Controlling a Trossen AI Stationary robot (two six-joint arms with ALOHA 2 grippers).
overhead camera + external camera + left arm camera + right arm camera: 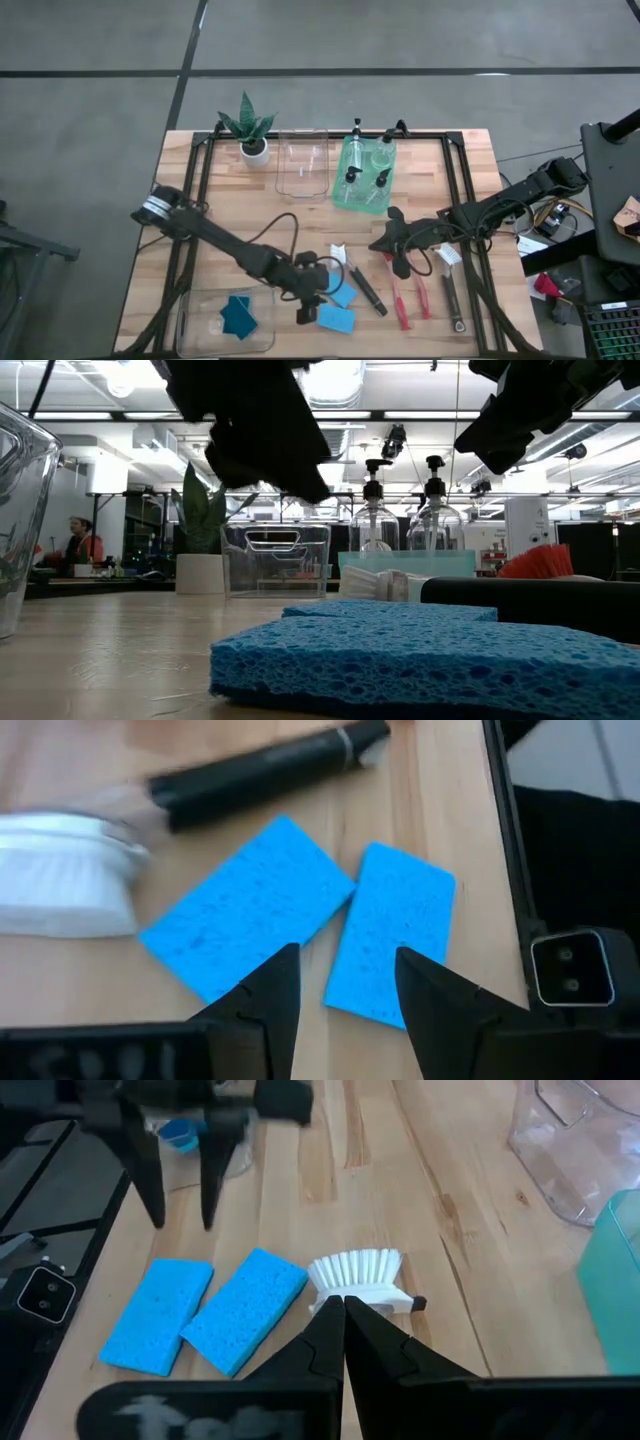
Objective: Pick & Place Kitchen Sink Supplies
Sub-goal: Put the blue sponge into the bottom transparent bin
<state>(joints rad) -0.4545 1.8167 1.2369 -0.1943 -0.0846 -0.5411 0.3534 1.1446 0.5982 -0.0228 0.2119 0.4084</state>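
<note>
My right gripper [345, 1315] is closed, fingers pressed together, just before a white brush head [357, 1273] on the wooden tabletop [400, 1200]. Beside the brush lie two light blue sponges [205, 1315], side by side. Farther off, the left gripper [180, 1185] stands with fingers parted

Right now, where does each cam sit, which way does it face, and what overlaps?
High: overhead, straight down on the wooden table; both arms, left gripper, right gripper.
Low: table height, level across a light blue sponge into the room; both arms hang from above.
Left wrist: looks down past its own open fingers at the two light sponges.
Right wrist: past its own shut fingers at the white brush head, left gripper beyond.
Shared: both wrist views show the two light blue sponges side by side.
</note>
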